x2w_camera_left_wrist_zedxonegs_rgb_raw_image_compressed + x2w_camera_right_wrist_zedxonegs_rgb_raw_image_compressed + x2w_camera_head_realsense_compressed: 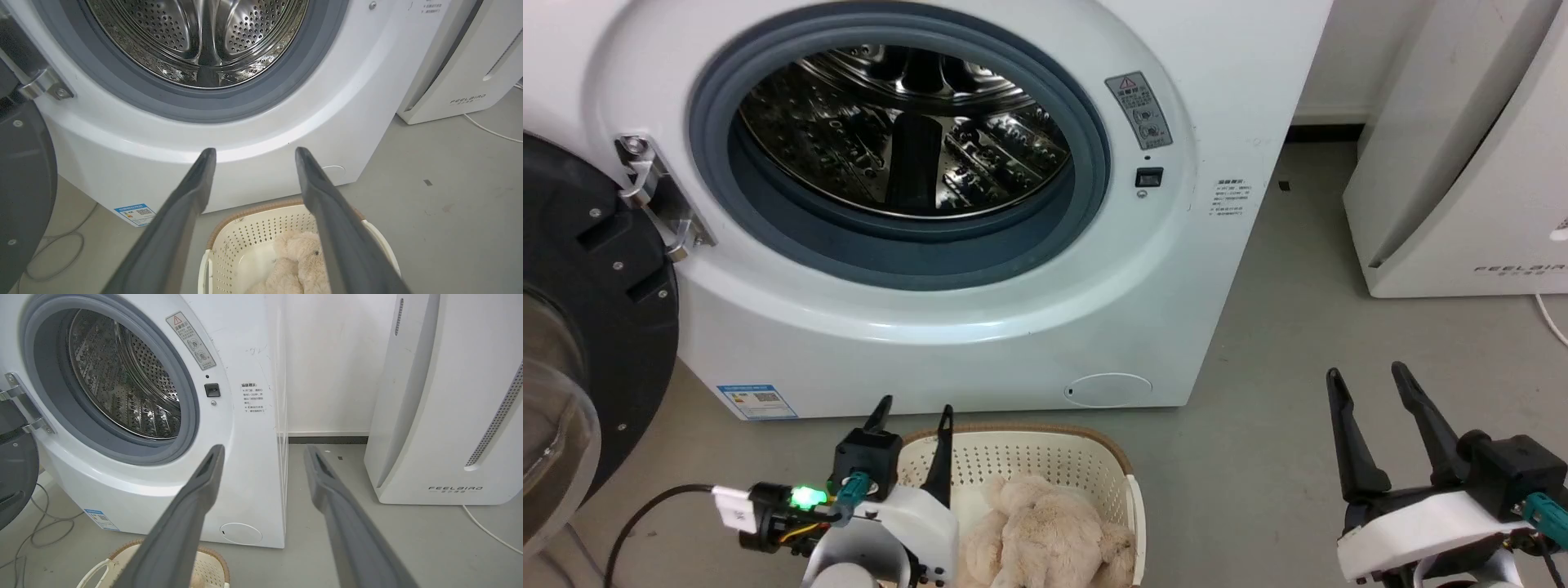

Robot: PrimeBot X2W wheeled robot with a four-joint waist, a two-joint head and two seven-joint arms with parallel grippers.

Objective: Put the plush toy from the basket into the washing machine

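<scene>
Lowest in the head view, the left fingers [941, 457] stand spread apart with nothing between them, their tips in the air above the left end of the basket [1045, 430]. At the lower right the right fingers [1347, 441] are likewise parted and empty, well apart from the basket, over bare grey floor [1258, 425]. Between the two arms, the cream basket sits on the floor just in front of the washing machine [1013, 327], and the plush toy [1045, 531] lies slumped inside it, beige and fluffy, against the right side. From the left wrist the toy [298, 261] shows in the bottom of the basket [245, 237], partly behind one dark finger. Beyond the basket, the machine's white front rises with its door [596, 327] swung wide to the left on its metal hinge, black rim facing out. Its grey rubber seal [707, 122] rings the open mouth, and the shiny perforated steel drum [907, 131] lies behind it. Farthest right, a white curved appliance [1462, 204] stands by the wall, with a white cable [1550, 318] trailing beside it.
</scene>
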